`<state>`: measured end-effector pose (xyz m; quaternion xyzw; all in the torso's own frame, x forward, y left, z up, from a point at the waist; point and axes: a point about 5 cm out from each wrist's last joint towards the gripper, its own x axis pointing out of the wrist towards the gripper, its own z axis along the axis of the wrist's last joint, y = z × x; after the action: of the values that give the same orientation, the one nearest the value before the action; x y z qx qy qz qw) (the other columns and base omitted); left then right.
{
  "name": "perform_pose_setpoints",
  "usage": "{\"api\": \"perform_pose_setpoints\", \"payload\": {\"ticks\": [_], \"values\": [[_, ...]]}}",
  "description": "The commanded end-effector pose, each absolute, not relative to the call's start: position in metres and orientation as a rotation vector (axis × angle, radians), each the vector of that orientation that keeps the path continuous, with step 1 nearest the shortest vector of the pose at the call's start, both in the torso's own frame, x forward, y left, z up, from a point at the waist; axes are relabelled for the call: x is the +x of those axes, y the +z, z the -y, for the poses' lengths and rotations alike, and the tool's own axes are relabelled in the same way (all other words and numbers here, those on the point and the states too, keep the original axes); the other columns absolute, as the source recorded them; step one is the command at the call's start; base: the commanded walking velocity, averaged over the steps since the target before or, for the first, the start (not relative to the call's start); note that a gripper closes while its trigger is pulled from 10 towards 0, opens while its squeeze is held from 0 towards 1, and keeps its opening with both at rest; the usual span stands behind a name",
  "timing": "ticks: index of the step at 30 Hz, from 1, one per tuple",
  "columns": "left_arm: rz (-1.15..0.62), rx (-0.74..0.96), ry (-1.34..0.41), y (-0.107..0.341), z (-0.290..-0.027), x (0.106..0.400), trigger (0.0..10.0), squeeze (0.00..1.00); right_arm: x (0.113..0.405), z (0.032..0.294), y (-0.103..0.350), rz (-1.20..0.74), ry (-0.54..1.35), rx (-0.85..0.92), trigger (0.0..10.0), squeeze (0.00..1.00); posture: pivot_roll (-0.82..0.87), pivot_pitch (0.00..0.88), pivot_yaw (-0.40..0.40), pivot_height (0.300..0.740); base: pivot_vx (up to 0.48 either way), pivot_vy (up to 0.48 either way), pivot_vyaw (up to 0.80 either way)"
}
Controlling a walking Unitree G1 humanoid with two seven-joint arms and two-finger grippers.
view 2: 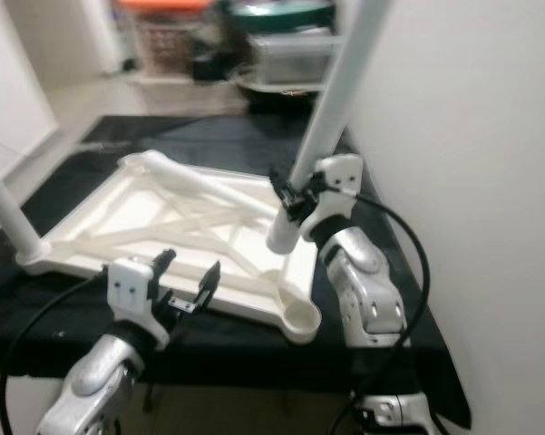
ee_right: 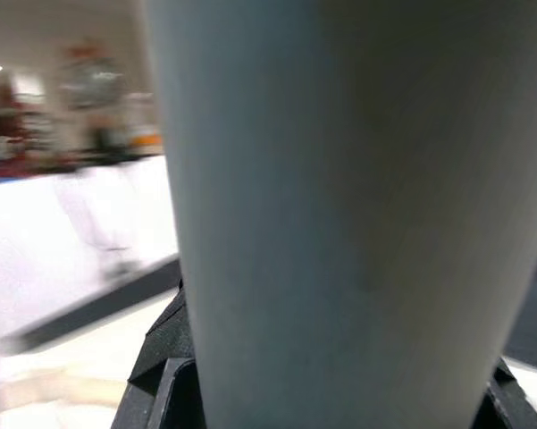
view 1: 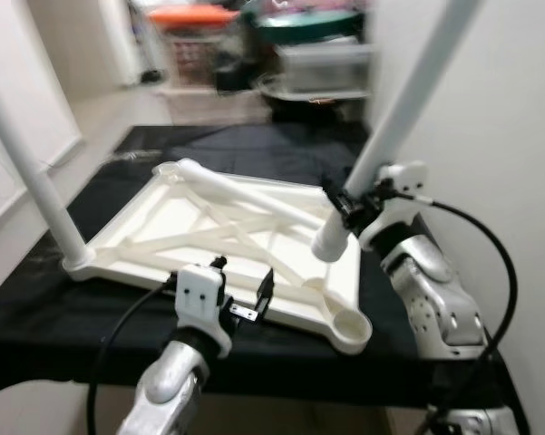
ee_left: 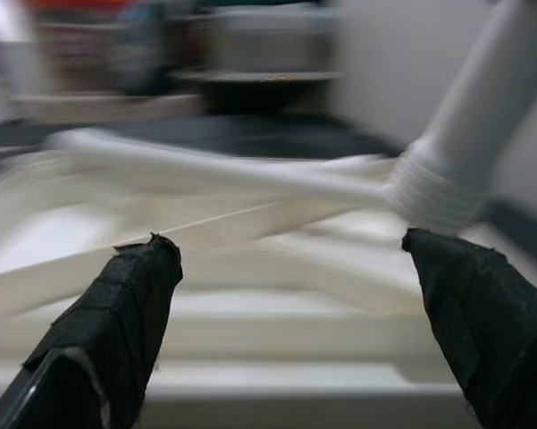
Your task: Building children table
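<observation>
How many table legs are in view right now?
3: one leg upright in the tabletop's left near corner, one lying across it, one held by the right gripper. A fourth may be hidden.

I get even, bright indoor light; the shelves (view 1: 254,45) at twelve o'clock smear with motion blur, and both wrist views are soft
</observation>
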<state>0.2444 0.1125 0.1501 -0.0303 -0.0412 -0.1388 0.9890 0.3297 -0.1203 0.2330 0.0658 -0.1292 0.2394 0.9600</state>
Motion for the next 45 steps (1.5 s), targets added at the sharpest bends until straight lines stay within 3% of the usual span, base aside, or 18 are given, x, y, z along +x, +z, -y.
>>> {"api": "perform_pose_setpoints", "payload": {"ticks": [1,6,18,29,45], "values": [[0.077,-0.057,-0.276,0.1492,-0.111,0.2438,10.0,0.0,0.3278,0.1221,0.2373,0.273,0.486,0.126,10.0,0.0,0.04,0.0,-0.05,0.74,0.0,0.0,0.79],[0.075,-0.055,-0.265,0.1491,-0.1106,0.2444,10.0,0.0,0.3271,0.1206,0.2386,0.262,0.501,0.123,10.0,0.0,0.04,0.0,-0.051,0.74,0.0,0.0,0.64],[0.081,-0.017,-0.249,0.1497,-0.1104,0.2463,10.0,0.0,0.3302,0.1245,0.2387,0.253,0.454,0.12,10.0,0.0,0.04,0.0,-0.045,0.74,0.0,0.0,0.0],[0.08,-0.008,-0.219,0.1506,-0.1141,0.2492,10.0,0.0,0.3307,0.1249,0.2361,0.24,0.431,0.096,10.0,0.0,0.05,0.0,-0.045,0.74,0.0,0.0,-0.78],[0.077,0.014,-0.196,0.1503,-0.1154,0.2501,10.0,0.0,0.333,0.1275,0.235,0.234,0.402,0.09,10.0,0.0,0.05,0.0,-0.045,0.74,0.0,-0.199,0.0]]}}
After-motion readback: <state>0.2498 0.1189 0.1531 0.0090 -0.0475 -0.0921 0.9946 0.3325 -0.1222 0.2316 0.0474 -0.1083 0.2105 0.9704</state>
